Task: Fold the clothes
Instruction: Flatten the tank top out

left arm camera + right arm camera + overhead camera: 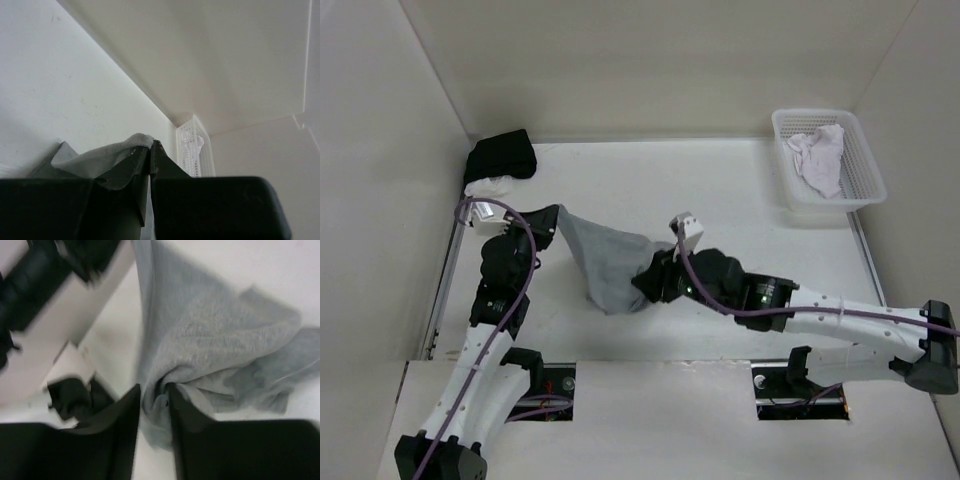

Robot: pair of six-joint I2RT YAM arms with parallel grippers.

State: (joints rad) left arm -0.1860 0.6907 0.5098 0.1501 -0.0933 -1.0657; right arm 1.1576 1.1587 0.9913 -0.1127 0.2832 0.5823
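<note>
The clothes, a heather-grey T-shirt [605, 260], hang bunched and stretched between my two grippers over the left middle of the table. My left gripper [552, 222] is shut on the shirt's upper left corner. In the left wrist view the grey cloth [95, 157] drapes over the pinched tips of that gripper [150, 145]. My right gripper [642, 285] sits at the shirt's lower right end. In the right wrist view a twisted fold of the shirt [215, 335] fills the narrow gap of the right gripper [154, 390], whose jaws are opening around it.
A white basket [860, 170] holding a white cloth [820, 155] stands at the back right, and the basket [192, 150] also shows in the left wrist view. A black garment [502, 155] lies in the back left corner on another white cloth [488, 185]. Walls enclose the table.
</note>
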